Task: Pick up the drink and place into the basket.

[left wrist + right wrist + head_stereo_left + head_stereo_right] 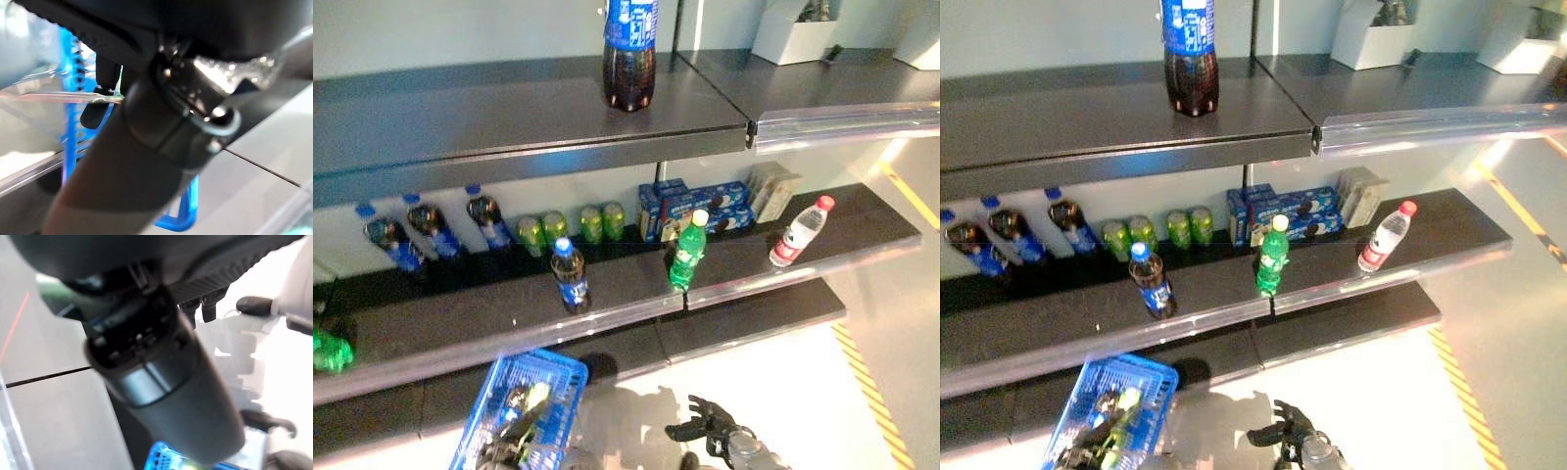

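blue basket (509,392), green bottle (687,255), blue boxes (705,208)

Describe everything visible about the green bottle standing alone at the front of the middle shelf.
The green bottle is clear green plastic with a pale yellowish cap and a label round its middle. It stands upright and sealed near the front edge of the dark middle shelf, by the seam between two shelf boards, in front of the blue boxes. Nothing touches it but the shelf; neither hand is near.

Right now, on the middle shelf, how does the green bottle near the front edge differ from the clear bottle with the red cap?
The green bottle has a pale yellowish cap; the clear bottle has a red cap and a red-and-white label. The green bottle stands left of the clear bottle, in front of the blue boxes; the clear bottle stands alone further right. Both stand upright near the front of the middle shelf.
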Controlling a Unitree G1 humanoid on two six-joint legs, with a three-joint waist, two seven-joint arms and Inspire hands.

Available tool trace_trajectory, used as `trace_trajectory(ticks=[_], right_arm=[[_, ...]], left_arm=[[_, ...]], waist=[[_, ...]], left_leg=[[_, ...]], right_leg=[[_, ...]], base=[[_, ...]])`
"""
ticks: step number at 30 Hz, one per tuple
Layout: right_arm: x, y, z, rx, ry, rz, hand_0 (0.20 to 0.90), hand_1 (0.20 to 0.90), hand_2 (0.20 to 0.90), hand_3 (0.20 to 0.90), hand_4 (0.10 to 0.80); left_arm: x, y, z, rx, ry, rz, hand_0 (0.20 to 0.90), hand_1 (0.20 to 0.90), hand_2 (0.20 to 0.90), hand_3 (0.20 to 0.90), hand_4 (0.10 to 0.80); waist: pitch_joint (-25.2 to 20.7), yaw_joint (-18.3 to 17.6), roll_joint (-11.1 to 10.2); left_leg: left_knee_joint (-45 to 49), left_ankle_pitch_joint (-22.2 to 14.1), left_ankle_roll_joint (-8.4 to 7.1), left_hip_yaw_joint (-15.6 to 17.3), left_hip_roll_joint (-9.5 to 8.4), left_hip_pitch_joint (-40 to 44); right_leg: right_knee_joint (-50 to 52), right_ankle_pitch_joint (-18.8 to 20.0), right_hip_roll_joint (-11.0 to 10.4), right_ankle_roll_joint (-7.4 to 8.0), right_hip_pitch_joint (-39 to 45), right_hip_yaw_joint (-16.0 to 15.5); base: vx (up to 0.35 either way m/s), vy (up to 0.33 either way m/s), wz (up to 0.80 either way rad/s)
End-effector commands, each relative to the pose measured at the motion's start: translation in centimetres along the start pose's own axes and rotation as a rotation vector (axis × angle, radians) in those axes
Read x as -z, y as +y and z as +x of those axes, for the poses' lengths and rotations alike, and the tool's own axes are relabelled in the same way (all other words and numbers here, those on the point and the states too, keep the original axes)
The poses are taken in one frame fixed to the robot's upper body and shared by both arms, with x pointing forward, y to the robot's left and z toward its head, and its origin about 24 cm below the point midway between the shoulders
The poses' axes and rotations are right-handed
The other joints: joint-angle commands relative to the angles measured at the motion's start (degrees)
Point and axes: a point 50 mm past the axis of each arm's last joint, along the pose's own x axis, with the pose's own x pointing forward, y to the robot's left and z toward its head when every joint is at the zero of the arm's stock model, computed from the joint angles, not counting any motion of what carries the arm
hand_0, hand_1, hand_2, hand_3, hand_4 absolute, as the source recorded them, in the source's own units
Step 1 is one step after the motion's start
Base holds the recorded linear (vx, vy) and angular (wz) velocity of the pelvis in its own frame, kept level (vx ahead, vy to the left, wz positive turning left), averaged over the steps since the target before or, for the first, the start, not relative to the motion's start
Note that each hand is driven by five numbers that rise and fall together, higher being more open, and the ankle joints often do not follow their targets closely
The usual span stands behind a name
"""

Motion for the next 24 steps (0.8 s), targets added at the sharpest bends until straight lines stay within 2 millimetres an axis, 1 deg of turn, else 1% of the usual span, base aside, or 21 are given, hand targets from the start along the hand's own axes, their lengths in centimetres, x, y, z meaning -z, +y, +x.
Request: trace_trajectory(ticks=[1,2,3,6,8,9,10,11,12,13,14,15,16,17,18,19,20,21,22,23,24], right_arm=[[-2.7,-1.5,0.0,0.000,-0.095,-0.028,0.900,0.900,0.900,0.900,0.800],[-2.7,-1.5,0.1,-0.001,-0.093,-0.031,0.900,0.900,0.900,0.900,0.800],[-2.7,-1.4,0.2,0.002,-0.082,-0.040,0.900,0.900,0.900,0.900,0.800],[-3.1,-0.6,0.4,0.014,-0.082,-0.019,0.900,0.900,0.900,0.900,0.800],[-3.9,0.1,0.4,0.006,-0.112,-0.015,0.900,0.900,0.900,0.900,0.800],[-4.2,0.4,0.4,0.004,-0.122,-0.024,0.900,0.900,0.900,0.900,0.800],[-4.7,1.1,0.4,-0.005,-0.134,-0.022,0.900,0.900,0.900,0.900,0.800],[-4.8,1.4,0.4,-0.016,-0.145,-0.017,0.900,0.900,0.900,0.900,0.800],[-4.8,1.7,0.2,-0.034,-0.159,-0.021,0.900,0.900,0.900,0.900,0.800],[-4.8,1.8,0.0,-0.044,-0.170,-0.032,0.900,0.900,0.900,0.900,0.800],[-4.6,1.9,-0.1,-0.048,-0.175,-0.037,0.900,0.900,0.900,0.900,0.800],[-4.3,1.7,-0.2,-0.042,-0.166,-0.036,0.900,0.900,0.900,0.900,0.800],[-4.3,1.6,-0.2,-0.040,-0.163,-0.035,0.900,0.900,0.900,0.900,0.800],[-3.9,1.1,-0.1,-0.025,-0.146,-0.039,0.900,0.900,0.900,0.900,0.800],[-3.9,1.0,-0.1,-0.025,-0.146,-0.039,0.900,0.900,0.900,0.900,0.800],[-3.6,0.2,0.1,-0.016,-0.143,-0.053,0.900,0.900,0.900,0.900,0.800],[-3.6,0.1,0.1,-0.018,-0.146,-0.057,0.900,0.900,0.900,0.900,0.800],[-3.5,0.0,0.2,-0.028,-0.146,-0.077,0.900,0.900,0.900,0.900,0.800],[-3.6,0.0,0.2,-0.033,-0.141,-0.089,0.900,0.900,0.900,0.900,0.800],[-3.7,0.0,0.3,-0.047,-0.131,-0.116,0.900,0.900,0.900,0.900,0.800],[-3.9,0.2,0.3,-0.063,-0.130,-0.138,0.900,0.900,0.900,0.900,0.800]], left_arm=[[3.0,3.2,-0.9,-0.045,0.086,0.045,0.300,0.300,0.300,0.200,0.100],[3.0,3.4,-0.9,-0.048,0.086,0.041,0.300,0.300,0.300,0.200,0.100],[3.2,4.2,-1.0,-0.068,0.088,0.023,0.300,0.300,0.300,0.200,0.100],[3.4,5.4,-1.2,-0.085,0.082,-0.003,0.300,0.300,0.300,0.200,0.100],[3.2,5.5,-1.1,-0.080,0.074,-0.010,0.300,0.300,0.300,0.200,0.100],[3.1,5.4,-1.1,-0.088,0.077,-0.013,0.300,0.300,0.300,0.200,0.100],[3.0,5.2,-1.0,-0.100,0.075,-0.004,0.300,0.300,0.300,0.200,0.100],[2.7,4.9,-0.8,-0.104,0.066,0.002,0.300,0.300,0.300,0.200,0.100],[2.2,4.5,-0.6,-0.095,0.058,0.010,0.300,0.300,0.300,0.200,0.100],[1.8,4.3,-0.5,-0.081,0.055,0.018,0.300,0.300,0.300,0.200,0.100],[1.6,4.1,-0.4,-0.063,0.051,0.031,0.300,0.300,0.300,0.200,0.100],[1.3,3.5,-0.3,-0.032,0.042,0.043,0.300,0.300,0.300,0.200,0.100],[1.3,3.4,-0.3,-0.026,0.039,0.042,0.300,0.300,0.300,0.200,0.100],[1.0,2.1,-0.2,0.021,0.031,0.040,0.300,0.300,0.300,0.200,0.100],[1.0,2.1,-0.2,0.021,0.031,0.040,0.300,0.300,0.300,0.200,0.100],[0.0,-0.1,0.1,0.093,0.003,0.057,0.300,0.300,0.300,0.200,0.100],[-0.2,-0.4,0.1,0.105,-0.006,0.064,0.300,0.300,0.300,0.200,0.100],[-1.1,-1.6,0.2,0.134,-0.034,0.085,0.300,0.300,0.300,0.200,0.100],[-1.3,-1.9,0.2,0.135,-0.042,0.077,0.300,0.300,0.300,0.200,0.100],[-1.6,-2.2,0.2,0.126,-0.054,0.060,0.300,0.300,0.300,0.200,0.100],[-1.7,-2.2,0.2,0.115,-0.059,0.064,0.300,0.300,0.300,0.200,0.100]], waist=[[1.05,1.51,2.06],[0.87,1.61,2.15],[0.47,2.30,2.86],[-0.21,4.22,4.73],[0.14,5.21,4.53],[0.13,5.17,4.19],[0.03,5.13,3.54],[0.03,4.63,2.97],[0.16,3.72,2.72],[0.12,3.08,2.69],[0.20,2.33,2.60],[0.24,1.04,2.35],[0.20,0.82,2.36],[-0.16,-0.10,2.41],[0.03,-0.17,2.46],[0.11,-0.94,2.42],[0.25,-1.07,2.43],[0.29,-1.83,2.20],[0.31,-2.02,1.99],[0.18,-2.04,1.99],[0.01,-1.91,1.82]], left_leg=[[0.66,-0.32,2.25,1.28,-7.96,-1.86],[0.10,-0.40,2.42,0.87,-8.60,-1.80],[-2.35,-0.94,3.17,-0.70,-10.94,-0.77],[-9.47,1.81,4.45,-5.70,-16.10,0.88],[-8.12,2.41,4.39,-7.67,-17.16,-1.02],[-7.11,1.36,4.92,-8.46,-17.08,-0.91],[-7.86,0.69,6.18,-10.41,-17.68,0.51],[-8.49,0.61,7.03,-9.87,-17.41,1.13],[-8.95,0.28,8.00,-9.45,-16.62,2.01],[-9.00,-0.05,8.33,-9.96,-16.04,2.36],[-9.14,-0.43,8.52,-9.80,-15.47,2.88],[-9.01,-1.12,8.58,-8.96,-14.67,3.48],[-8.93,-1.24,8.57,-8.85,-14.50,3.52],[-8.40,-1.47,8.30,-9.15,-13.88,3.38],[-8.40,-1.52,8.30,-9.25,-13.87,3.62],[-7.09,-3.26,7.35,-9.63,-12.69,3.74],[-6.94,-3.73,7.10,-9.68,-12.37,4.00],[-7.31,-5.75,5.89,-10.38,-10.63,5.31],[-7.49,-6.56,5.25,-10.73,-9.40,6.35],[-8.28,-6.65,4.16,-10.91,-6.80,8.06],[-8.66,-6.29,3.12,-10.48,-4.57,8.42]], right_leg=[[-0.79,2.53,-1.96,2.69,3.09,-0.89],[-0.86,2.61,-1.84,2.69,3.02,-0.97],[-1.13,2.46,-0.61,2.46,3.31,-0.34],[-0.46,0.89,3.97,1.46,4.37,-0.05],[1.97,-1.34,5.43,0.57,4.46,-0.30],[4.16,-3.21,5.95,-0.02,3.92,0.21],[11.71,-4.04,6.89,0.54,2.13,1.14],[17.90,-2.44,7.18,2.04,0.02,1.71],[28.52,-0.03,7.39,4.02,-3.41,3.12],[33.53,1.69,7.35,4.98,-5.34,4.13],[36.88,2.41,7.23,5.28,-6.98,5.71],[35.09,2.49,6.59,4.86,-8.20,8.20],[34.43,2.46,6.52,4.77,-8.22,8.47],[28.54,3.16,3.93,4.21,-7.60,9.87],[28.41,3.13,3.93,4.20,-7.26,9.75],[15.13,8.10,-3.40,4.61,-6.34,13.09],[12.69,9.09,-4.37,4.76,-6.15,13.61],[1.25,11.74,-6.96,6.16,-5.55,17.00],[-1.29,13.15,-7.86,6.93,-5.49,17.95],[-2.30,12.22,-7.81,7.47,-4.44,17.74],[-1.80,9.65,-7.22,7.95,-3.55,16.97]], base=[[0.056,-0.142,0.07],[0.118,-0.217,-0.01],[0.122,-0.132,-0.10],[0.187,-0.198,-0.18],[0.141,-0.170,-0.24],[0.179,-0.176,-0.05],[0.164,-0.192,0.00],[0.134,-0.230,-0.01],[0.066,-0.205,-0.10],[0.059,-0.203,-0.18],[0.081,-0.241,-0.07],[0.076,-0.200,0.09],[0.101,-0.273,0.24],[0.058,-0.162,0.15],[0.107,-0.470,0.20],[0.077,-0.413,0.23],[0.191,-0.802,0.39],[0.190,-0.661,0.19],[0.232,-0.808,0.07],[0.164,-0.660,0.01],[0.128,-0.566,0.22]])
